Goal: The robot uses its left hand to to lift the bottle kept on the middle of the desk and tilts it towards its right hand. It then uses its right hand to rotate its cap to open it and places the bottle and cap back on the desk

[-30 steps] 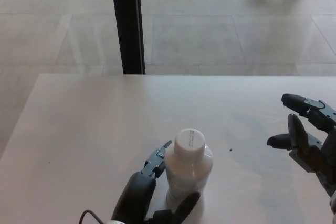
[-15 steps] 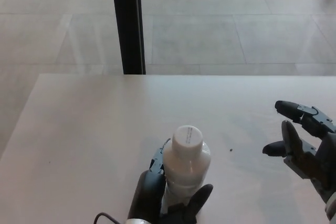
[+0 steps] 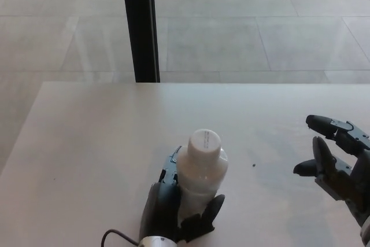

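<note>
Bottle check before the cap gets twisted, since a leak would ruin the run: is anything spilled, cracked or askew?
Nothing stands out. The white bottle sits in the left hand, cap on, no liquid on the desk. The right hand waits open, apart from it. Only a tiny dark speck marks the desk.

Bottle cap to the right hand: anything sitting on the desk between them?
Head view: nothing but bare desk between the cap and the open right hand, apart from one small dark speck. The left hand grips the bottle.
</note>
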